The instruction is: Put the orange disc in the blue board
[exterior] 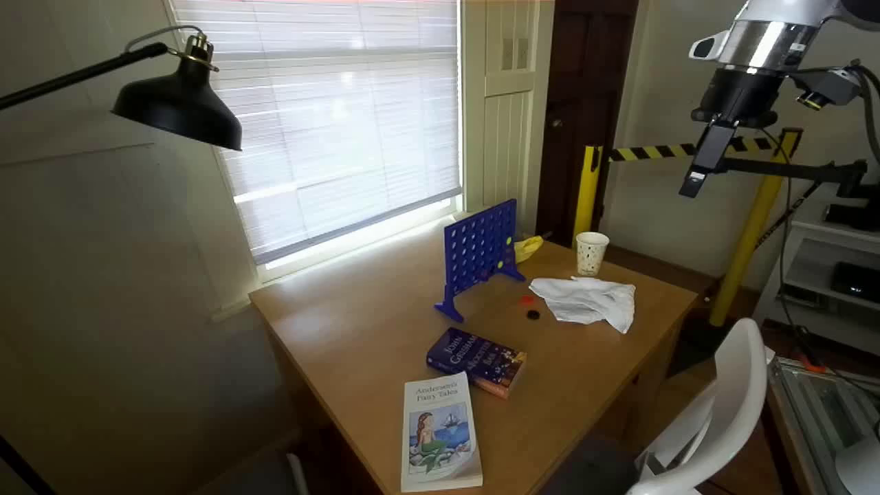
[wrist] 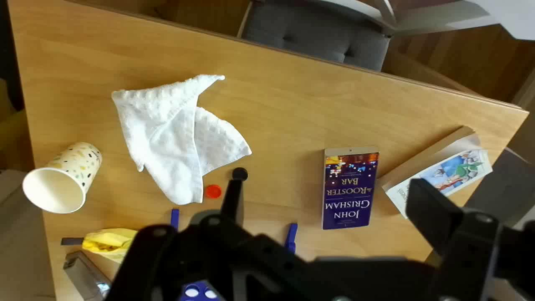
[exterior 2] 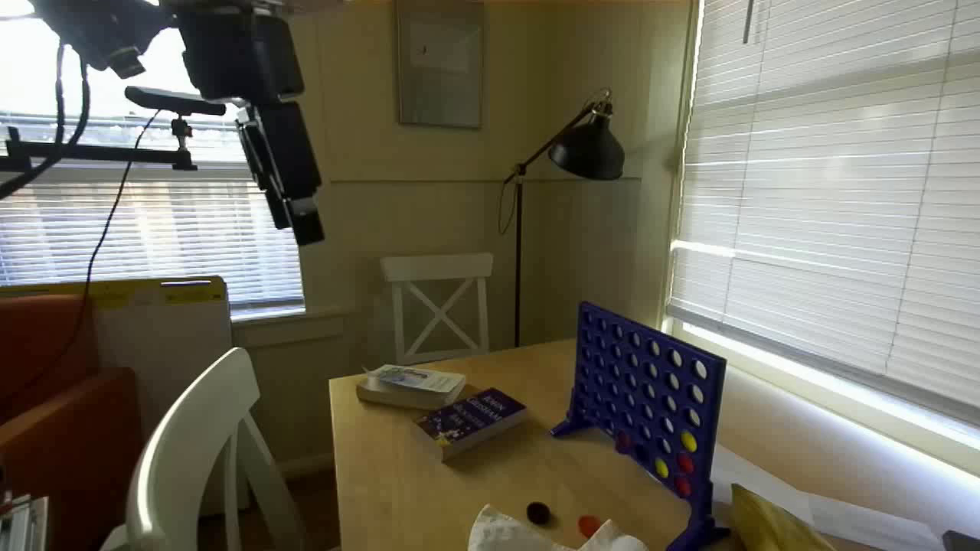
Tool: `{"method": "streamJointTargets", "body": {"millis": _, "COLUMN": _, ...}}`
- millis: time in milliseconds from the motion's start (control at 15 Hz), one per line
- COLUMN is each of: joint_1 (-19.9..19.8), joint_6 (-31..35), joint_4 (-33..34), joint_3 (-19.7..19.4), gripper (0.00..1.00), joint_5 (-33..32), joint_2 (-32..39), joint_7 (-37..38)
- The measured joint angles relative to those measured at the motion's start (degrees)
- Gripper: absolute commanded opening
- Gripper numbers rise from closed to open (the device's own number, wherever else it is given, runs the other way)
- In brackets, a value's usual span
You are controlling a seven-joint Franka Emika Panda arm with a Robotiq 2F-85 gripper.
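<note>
In an exterior view, the board [exterior: 479, 245] stands on the far part of the table [exterior: 344, 323]. Right of the board lies the far disc [exterior: 526, 300], with the near disc [exterior: 533, 315] just before it. The cloth [exterior: 584, 299] lies right of both discs; the cup [exterior: 591, 255] stands behind the cloth. The far book [exterior: 477, 361] lies before the board; the near book [exterior: 442, 434] lies before the far book, slightly left

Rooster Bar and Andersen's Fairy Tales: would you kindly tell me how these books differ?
Rooster Bar has a dark cover; Andersen's Fairy Tales a pale one picturing a mermaid. Rooster Bar's cover lies flat; Andersen's Fairy Tales has a curling corner. Both lie face up on the table.
</note>
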Motion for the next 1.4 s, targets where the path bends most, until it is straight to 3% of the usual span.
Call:
{"method": "streamJointTargets", "body": {"millis": 800, "joint_1": 0.05, "joint_6": 0.79, "joint_4": 0.0, "joint_3": 0.03, "gripper": 1.0, "joint_5": 0.19, "joint_2": 0.48, "joint_7": 0.13}}
{"method": "streamJointTargets", "body": {"millis": 1067, "joint_1": 0.57, "joint_6": 7.02, "joint_4": 0.01, "joint_3": -0.01, "gripper": 1.0, "joint_5": 2.42, "joint_2": 5.19, "joint_7": 0.7}}
{"method": "streamJointTargets", "body": {"millis": 1400, "joint_1": 1.32, "joint_6": 18.58, "joint_4": 0.82, "joint_3": -0.01, "gripper": 1.0, "joint_5": 5.78, "joint_2": 16.54, "joint_7": 1.72}}
